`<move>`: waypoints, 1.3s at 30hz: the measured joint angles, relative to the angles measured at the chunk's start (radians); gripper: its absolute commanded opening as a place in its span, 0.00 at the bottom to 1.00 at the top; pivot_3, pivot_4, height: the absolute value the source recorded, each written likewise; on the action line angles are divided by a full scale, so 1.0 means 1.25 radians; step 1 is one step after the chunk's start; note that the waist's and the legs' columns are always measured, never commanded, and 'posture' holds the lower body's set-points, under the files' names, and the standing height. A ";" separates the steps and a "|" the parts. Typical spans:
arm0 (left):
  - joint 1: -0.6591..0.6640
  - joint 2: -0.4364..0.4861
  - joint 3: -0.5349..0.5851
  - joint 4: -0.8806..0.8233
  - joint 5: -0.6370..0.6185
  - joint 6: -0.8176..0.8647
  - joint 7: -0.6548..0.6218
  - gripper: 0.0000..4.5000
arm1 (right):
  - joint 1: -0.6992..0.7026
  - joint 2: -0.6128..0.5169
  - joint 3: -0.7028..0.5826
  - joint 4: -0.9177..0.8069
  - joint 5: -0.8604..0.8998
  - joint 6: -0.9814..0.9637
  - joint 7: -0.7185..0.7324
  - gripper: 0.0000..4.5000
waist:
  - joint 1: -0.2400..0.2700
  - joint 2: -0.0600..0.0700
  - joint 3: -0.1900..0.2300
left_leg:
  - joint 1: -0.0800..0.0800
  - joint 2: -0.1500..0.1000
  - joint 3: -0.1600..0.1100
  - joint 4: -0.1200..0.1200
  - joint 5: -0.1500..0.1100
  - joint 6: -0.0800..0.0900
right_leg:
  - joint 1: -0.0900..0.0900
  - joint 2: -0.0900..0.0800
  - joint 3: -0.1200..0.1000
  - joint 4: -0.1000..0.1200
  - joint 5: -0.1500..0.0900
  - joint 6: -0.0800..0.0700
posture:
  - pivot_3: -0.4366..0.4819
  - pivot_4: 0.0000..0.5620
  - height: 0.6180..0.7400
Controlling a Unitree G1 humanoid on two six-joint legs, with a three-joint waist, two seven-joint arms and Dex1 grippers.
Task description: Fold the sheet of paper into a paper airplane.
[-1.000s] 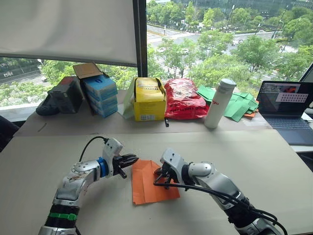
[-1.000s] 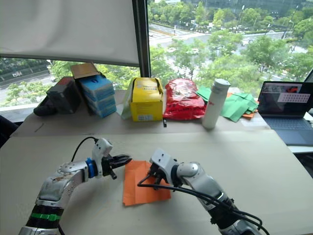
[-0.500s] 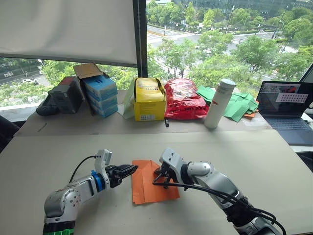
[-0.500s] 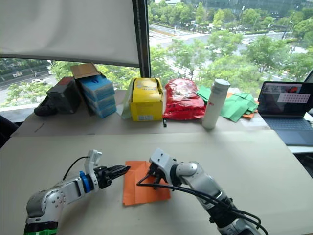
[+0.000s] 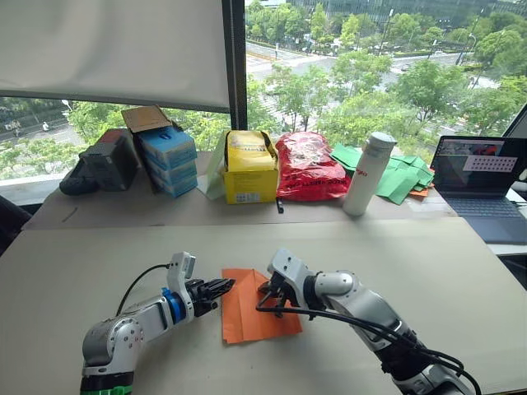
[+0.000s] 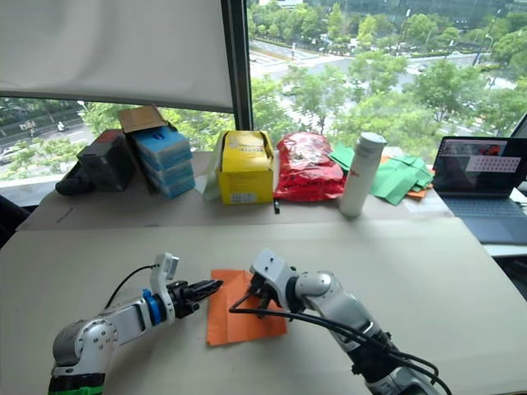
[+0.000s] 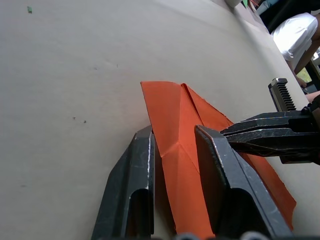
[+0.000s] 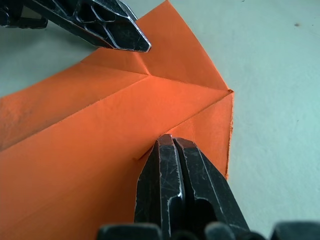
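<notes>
The creased bright orange sheet of paper [image 5: 257, 306] lies flat, centre-near on the beige table [image 5: 461, 271]. The left gripper [image 5: 221, 289], fingers narrowly parted, has advanced and apparently straddles the sheet's left raised edge. The right gripper [image 8: 173, 150], fingers together, still pins the fold. Folding remains early-stage.

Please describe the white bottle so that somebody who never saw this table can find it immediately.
Look along the far side of the table, under the window. The white bottle stands upright between the red bag and the green paper pieces; it is the one tall white cylinder there.
</notes>
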 measured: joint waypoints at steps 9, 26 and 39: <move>0.001 0.068 -0.107 -0.019 0.091 -0.132 -0.026 0.01 | 0.001 0.004 -0.003 0.001 0.000 0.000 -0.004 0.00 | 0.000 0.000 0.000 | 0.000 0.000 0.000 0.000 -0.003 -0.005 | 0.000 -0.003 0.000 -0.001 0.000 0.000 | 0.48 0.27 1.00; 0.002 0.234 -0.392 0.030 0.502 -0.657 -0.155 0.01 | 0.005 0.036 -0.012 0.013 0.000 0.000 -0.056 0.00 | 0.001 0.001 0.001 | 0.000 0.000 0.000 -0.001 -0.003 -0.005 | 0.000 -0.004 0.000 -0.002 0.000 -0.001 | 0.48 0.27 1.00; -0.018 0.242 -0.408 0.070 0.595 -0.778 -0.187 0.01 | 0.011 0.063 -0.044 0.081 -0.057 -0.196 -0.121 0.00 | 0.001 0.003 0.003 | -0.001 0.000 0.000 -0.002 0.000 0.001 | -0.001 0.000 -0.001 -0.002 0.000 -0.001 | 0.48 0.27 1.00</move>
